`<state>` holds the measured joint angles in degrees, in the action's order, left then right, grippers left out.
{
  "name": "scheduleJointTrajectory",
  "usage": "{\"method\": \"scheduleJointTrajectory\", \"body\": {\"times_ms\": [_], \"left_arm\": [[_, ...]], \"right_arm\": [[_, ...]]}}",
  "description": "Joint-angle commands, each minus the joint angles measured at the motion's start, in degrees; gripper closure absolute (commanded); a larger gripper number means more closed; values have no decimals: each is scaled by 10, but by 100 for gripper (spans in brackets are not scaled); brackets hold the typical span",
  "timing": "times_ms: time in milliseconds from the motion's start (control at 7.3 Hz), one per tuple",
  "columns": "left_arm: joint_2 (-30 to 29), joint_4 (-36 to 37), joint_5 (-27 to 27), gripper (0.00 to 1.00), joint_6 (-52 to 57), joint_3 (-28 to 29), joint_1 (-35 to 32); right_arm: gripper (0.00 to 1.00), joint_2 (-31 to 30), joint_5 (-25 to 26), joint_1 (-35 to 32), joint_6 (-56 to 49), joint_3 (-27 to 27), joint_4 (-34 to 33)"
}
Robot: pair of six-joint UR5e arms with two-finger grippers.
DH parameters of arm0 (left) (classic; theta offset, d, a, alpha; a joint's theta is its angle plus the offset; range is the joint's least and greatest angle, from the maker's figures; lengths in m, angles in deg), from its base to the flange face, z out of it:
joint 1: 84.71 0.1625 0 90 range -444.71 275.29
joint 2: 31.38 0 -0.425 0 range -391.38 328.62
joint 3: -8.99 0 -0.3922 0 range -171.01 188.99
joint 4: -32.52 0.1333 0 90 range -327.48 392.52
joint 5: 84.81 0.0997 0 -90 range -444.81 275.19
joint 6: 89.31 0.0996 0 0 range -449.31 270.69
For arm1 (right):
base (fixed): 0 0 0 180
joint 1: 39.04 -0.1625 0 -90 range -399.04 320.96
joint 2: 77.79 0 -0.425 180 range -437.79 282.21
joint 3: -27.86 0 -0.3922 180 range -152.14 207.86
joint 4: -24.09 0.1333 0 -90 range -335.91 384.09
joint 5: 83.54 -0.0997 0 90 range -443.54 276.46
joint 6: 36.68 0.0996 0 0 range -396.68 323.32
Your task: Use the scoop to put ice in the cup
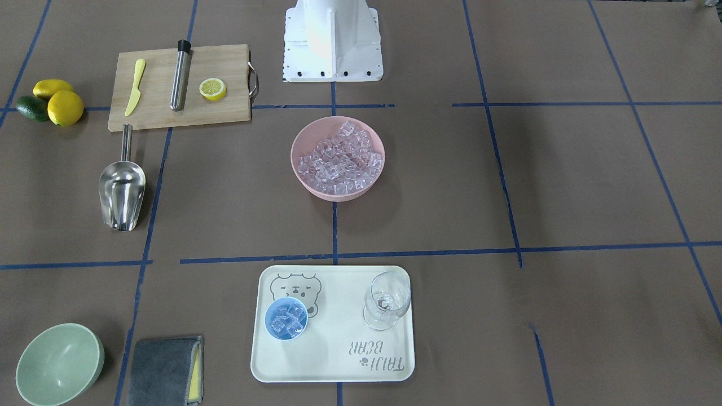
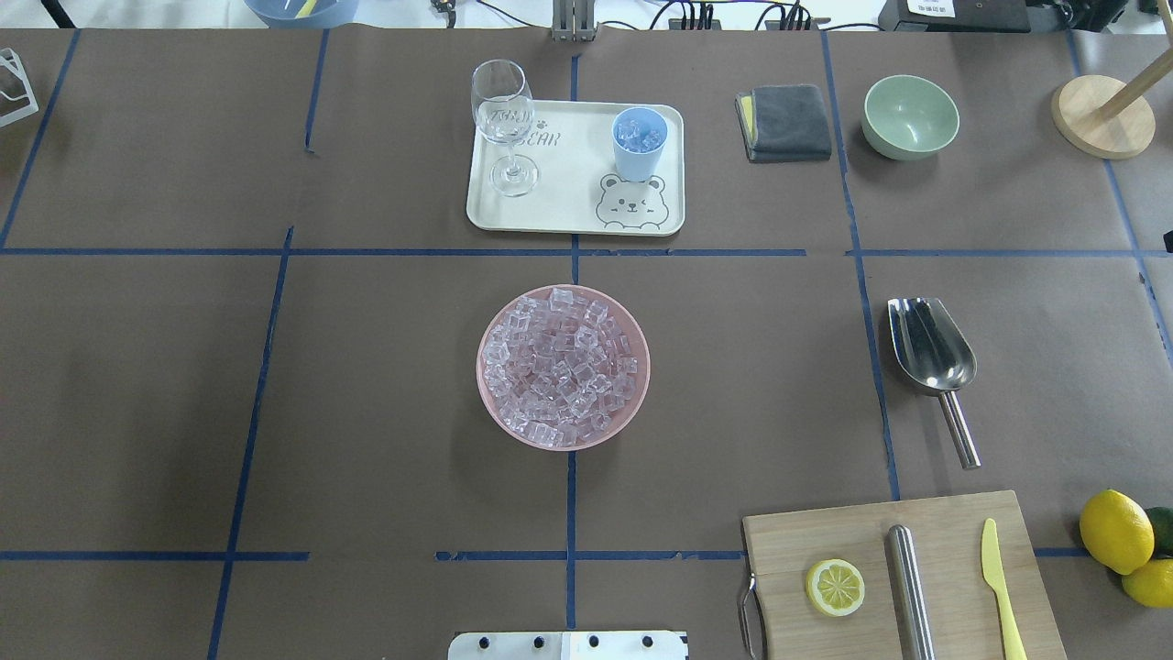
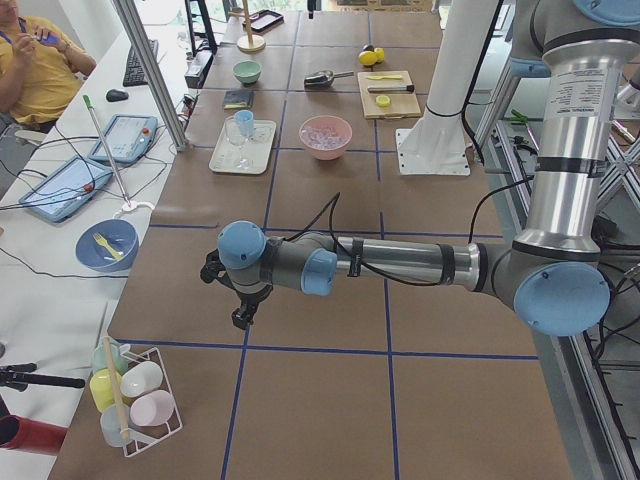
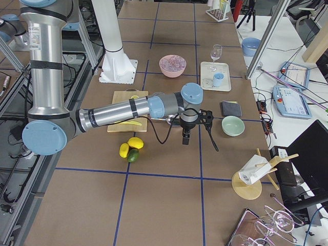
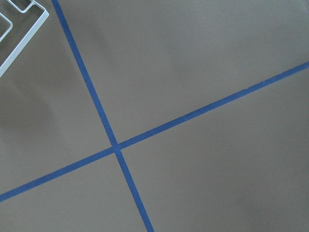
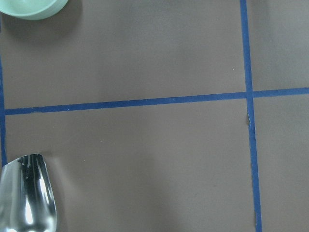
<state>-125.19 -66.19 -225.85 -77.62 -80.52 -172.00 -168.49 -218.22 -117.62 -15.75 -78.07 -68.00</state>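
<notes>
The steel scoop (image 2: 930,353) lies flat on the table right of the pink bowl (image 2: 490,403), handle toward the robot; its trough shows in the right wrist view (image 6: 26,193). The pink bowl holds many clear ice cubes (image 2: 561,367). The light-blue cup (image 2: 639,158) stands on the cream tray (image 2: 568,206) with a few ice cubes (image 2: 639,135) in it. My left gripper (image 3: 240,318) hangs over bare table far to the left. My right gripper (image 4: 185,137) hangs over the table near the scoop. Both are open.
A clear stemmed glass (image 2: 504,124) stands on the tray. A pale green bowl (image 2: 910,116) and grey cloth (image 2: 784,122) lie at the far right. A cutting board (image 2: 898,577) holds a lemon half, steel cylinder and yellow knife. Lemons (image 2: 1115,532) lie beside it.
</notes>
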Motion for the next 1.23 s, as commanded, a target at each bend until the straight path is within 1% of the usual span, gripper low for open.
{"method": "scheduleJointTrajectory", "body": {"times_ms": [0,137,274,411,548,822,1096], "left_arm": [[-9,37,5,0,-35,-19,-7],[-10,43,36,0,-34,-23,-23],[-10,48,44,0,-34,-21,-26],[-8,48,45,0,-33,2,-26],[-3,48,45,0,-33,0,-26],[-2,62,41,0,-37,-7,-26],[0,84,39,0,-38,-32,-26]], "right_arm": [[0,4,1,5,-68,9,-32],[0,12,0,-30,-129,23,-68],[0,24,-16,-60,-182,43,-92],[0,25,-26,-65,-188,49,-93],[0,26,-25,-65,-182,49,-94],[0,18,-20,-69,-179,49,-88],[0,16,-16,-69,-179,50,-88]]}}
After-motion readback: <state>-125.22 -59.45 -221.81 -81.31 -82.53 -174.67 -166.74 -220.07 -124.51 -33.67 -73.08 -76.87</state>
